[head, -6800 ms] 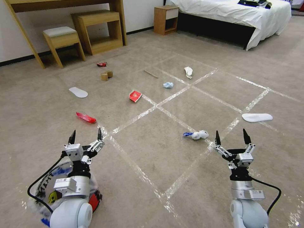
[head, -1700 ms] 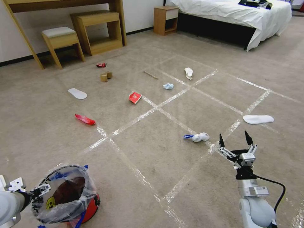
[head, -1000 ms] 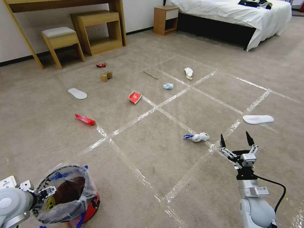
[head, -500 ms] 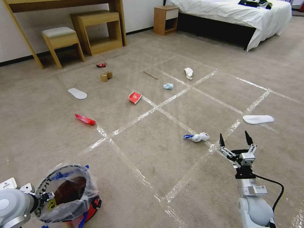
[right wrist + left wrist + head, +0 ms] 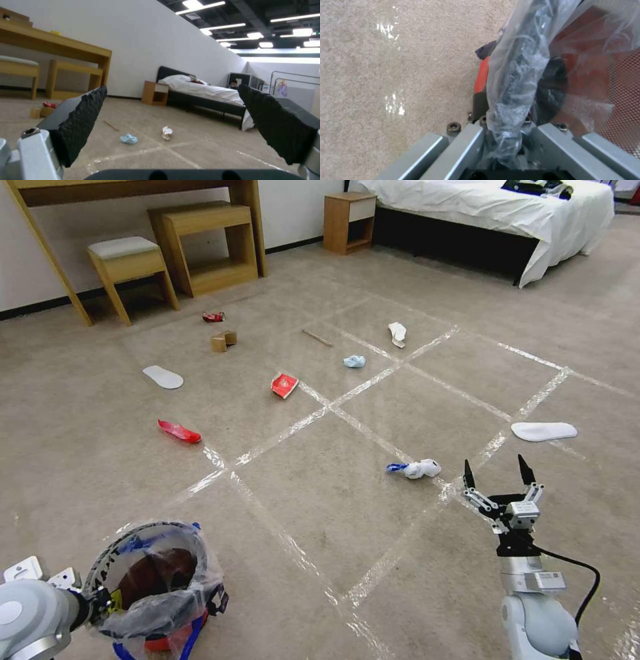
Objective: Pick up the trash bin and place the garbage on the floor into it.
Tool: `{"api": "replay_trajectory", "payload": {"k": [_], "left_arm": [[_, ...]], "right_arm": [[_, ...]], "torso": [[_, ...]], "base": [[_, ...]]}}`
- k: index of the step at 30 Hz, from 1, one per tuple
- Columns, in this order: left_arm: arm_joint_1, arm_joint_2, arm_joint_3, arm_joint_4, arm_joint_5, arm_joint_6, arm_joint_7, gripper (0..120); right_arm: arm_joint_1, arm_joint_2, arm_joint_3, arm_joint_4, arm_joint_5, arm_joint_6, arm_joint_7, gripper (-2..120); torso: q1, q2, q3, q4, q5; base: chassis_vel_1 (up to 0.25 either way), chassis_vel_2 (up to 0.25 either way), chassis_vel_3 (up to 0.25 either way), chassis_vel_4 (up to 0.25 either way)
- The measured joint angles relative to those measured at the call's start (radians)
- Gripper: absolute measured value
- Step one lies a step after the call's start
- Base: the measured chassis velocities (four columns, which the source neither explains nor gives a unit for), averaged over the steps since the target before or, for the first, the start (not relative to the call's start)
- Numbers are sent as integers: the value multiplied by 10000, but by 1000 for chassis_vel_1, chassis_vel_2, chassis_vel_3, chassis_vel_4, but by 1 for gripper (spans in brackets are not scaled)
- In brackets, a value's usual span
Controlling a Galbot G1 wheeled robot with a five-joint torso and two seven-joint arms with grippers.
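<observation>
Lifting goes best slow and level, since the left gripper [image 5: 100, 601] is pinching only the bag-wrapped rim of the small red plastic-lined trash bin [image 5: 163, 587] low at the robot's left, while the right gripper [image 5: 498, 478] is hovering wide open.

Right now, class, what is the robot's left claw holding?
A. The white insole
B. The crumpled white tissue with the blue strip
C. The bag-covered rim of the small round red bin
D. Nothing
C: the left claw is shut on the bag-covered rim of the small round red bin; the crinkly clear plastic bag runs between its fingers.
</observation>
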Motion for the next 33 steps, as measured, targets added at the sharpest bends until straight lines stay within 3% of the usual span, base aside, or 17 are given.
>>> {"api": "replay_trajectory", "payload": {"k": [18, 23, 24, 33], "left_arm": [[-331, -249, 171, 331, 109, -24, 291, 0], [-349, -247, 65, -4, -125, -12, 259, 0], [-313, -192, -46, -338, -481, -9, 94, 0], [-106, -127, -591, -1301, -1312, -80, -340, 0]], "right_arm": [[113, -32, -61, -261, -6, -42, 28, 100], [150, -90, 15, -374, 23, -42, 28, 100], [181, -99, 33, -434, 35, -43, 28, 100], [200, -8, 2, -393, 40, -42, 28, 100]], "torso": [[0, 1, -1, 4, 2], [0, 0, 0, -12, -19], [0, 0, 2, -14, -21], [0, 0, 2, -3, -10]], "base": [[0, 0, 0, 0], [0, 0, 0, 0], [0, 0, 0, 0], [0, 0, 0, 0]]}}
